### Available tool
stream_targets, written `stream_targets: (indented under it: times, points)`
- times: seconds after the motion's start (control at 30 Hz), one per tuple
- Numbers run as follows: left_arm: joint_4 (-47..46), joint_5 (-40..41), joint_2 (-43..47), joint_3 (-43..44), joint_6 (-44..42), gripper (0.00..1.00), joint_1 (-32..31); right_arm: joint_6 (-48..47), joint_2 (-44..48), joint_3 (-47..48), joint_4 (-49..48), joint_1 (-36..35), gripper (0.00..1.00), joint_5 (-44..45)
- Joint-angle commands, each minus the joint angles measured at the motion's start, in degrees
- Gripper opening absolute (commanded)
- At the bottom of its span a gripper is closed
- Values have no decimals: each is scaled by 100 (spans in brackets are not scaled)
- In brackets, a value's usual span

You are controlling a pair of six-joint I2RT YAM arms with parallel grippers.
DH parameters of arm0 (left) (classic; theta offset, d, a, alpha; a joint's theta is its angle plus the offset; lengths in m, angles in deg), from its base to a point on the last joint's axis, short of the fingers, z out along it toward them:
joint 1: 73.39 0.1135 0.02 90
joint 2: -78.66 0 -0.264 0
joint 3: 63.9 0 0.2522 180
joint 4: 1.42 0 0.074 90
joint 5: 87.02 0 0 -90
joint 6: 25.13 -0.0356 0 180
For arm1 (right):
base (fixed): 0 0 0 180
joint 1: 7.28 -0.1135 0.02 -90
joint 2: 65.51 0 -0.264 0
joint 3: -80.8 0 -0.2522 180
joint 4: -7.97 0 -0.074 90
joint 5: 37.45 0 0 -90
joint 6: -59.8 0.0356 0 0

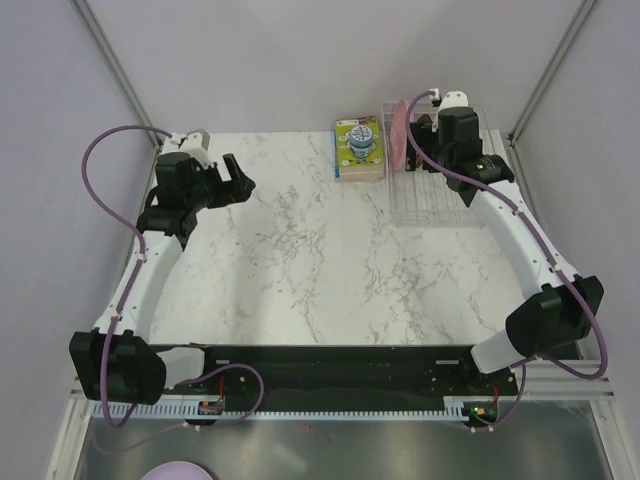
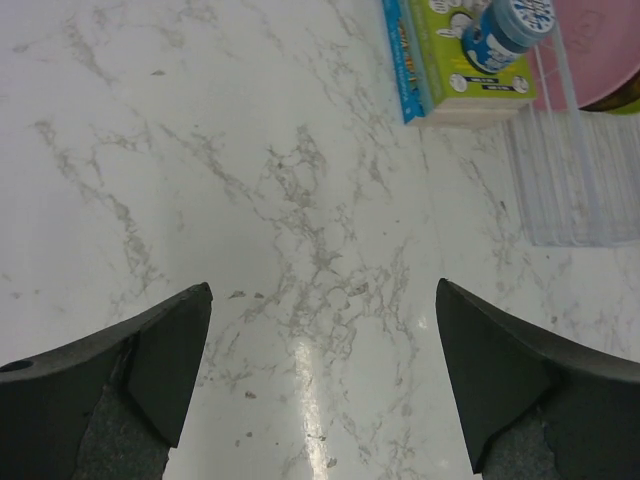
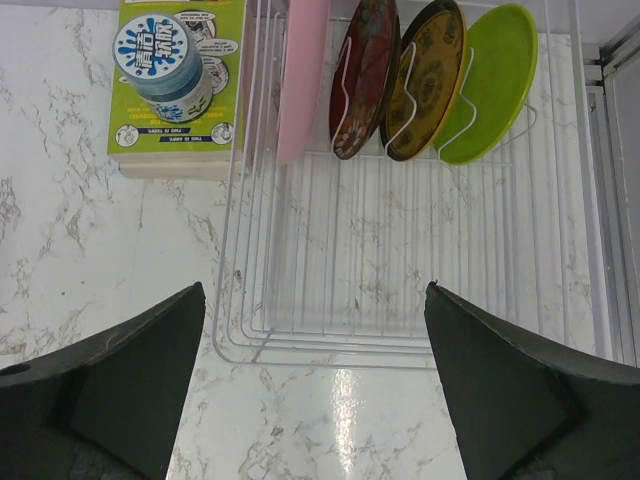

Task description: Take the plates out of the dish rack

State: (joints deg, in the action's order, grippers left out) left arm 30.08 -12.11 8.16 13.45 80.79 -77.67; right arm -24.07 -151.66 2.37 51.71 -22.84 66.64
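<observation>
Hanging with its two dark fingers spread all the way apart, the right gripper point(image 3: 313, 295) had hold of nothing in the right wrist view. Right below and past it, filling the middle of that frame, sat the clear rectangular plastic dish rack with thin grid bars point(image 3: 300, 345). All four plates were parked on edge in the slots along the top of the frame. The plain pink round plastic plate point(image 3: 305, 80) was at the left end, then came the red patterned round plate point(image 3: 362, 75) and the yellow patterned round plate point(image 3: 428, 75). The plain lime green round plate point(image 3: 492, 80) was furthest right. Just beside the rack, in the upper left of the frame, lay the flat green-yellow printed box point(image 3: 175, 90) with a blue-and-white tub standing on it.

Over on the other side, the left gripper point(image 2: 322, 290) was just as wide open and empty too, hovering above the white marble-look tabletop point(image 2: 200, 150). The box and a corner of the rack only poked into the upper right of its wrist view. In the overhead shot the rack sat at the upper right of the table with the right arm reaching over it, and the left arm was off at the upper left, well apart from it.
</observation>
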Motion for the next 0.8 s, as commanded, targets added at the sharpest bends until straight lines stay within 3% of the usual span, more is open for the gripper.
stream_targets:
  times: [0.0,0.13,0.3,0.47,0.53,0.67,0.77]
  points:
    - [344,1209,317,171,262,100,102,-59,-147,587,201,-88,98,279]
    - [371,1878,440,118,797,100,120,-86,-638,1000,280,-88,98,68]
    - [327,1544,186,276,719,100,128,-111,-1763,2516,578,-97,98,120]
    - [144,1035,-60,215,728,98,128,-428,-3170,4311,773,-185,98,1122]
    - [72,1008,-200,136,781,97,128,-516,-3625,4638,685,-229,93,1358]
    - [-60,973,-507,153,754,91,128,-1007,-4128,4833,264,-343,93,2427]
    - [-121,921,-753,215,781,89,128,-1131,-4427,4728,-61,-361,91,2652]
